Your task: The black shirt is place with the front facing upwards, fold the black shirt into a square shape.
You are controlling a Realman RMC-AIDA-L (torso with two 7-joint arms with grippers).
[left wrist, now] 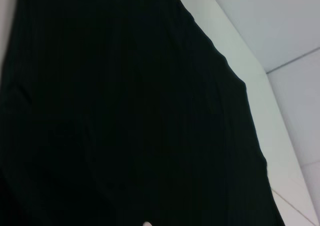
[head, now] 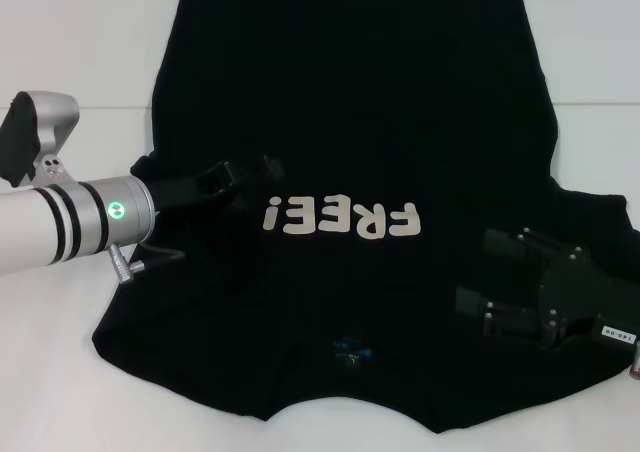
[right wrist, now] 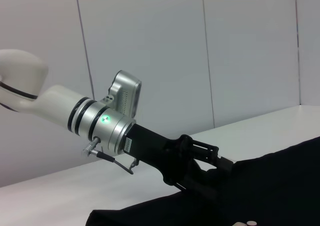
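Note:
The black shirt (head: 350, 102) lies spread on the white table, chest up, and its off-white "FREE!" lettering (head: 340, 217) reads upside down from the head view. Its small blue neck label (head: 352, 350) is near the front edge. My left gripper (head: 245, 177) reaches in from the left, low over the cloth just left of the lettering. The right wrist view shows the same left gripper (right wrist: 220, 161) down at the shirt (right wrist: 280, 186). My right gripper (head: 472, 269) stands open over the shirt's near right part. Black cloth (left wrist: 125, 126) fills the left wrist view.
The white table (head: 70, 372) shows bare on both sides of the shirt. A pale wall (right wrist: 200, 51) stands behind the table in the right wrist view. The shirt's hem reaches the table's far side.

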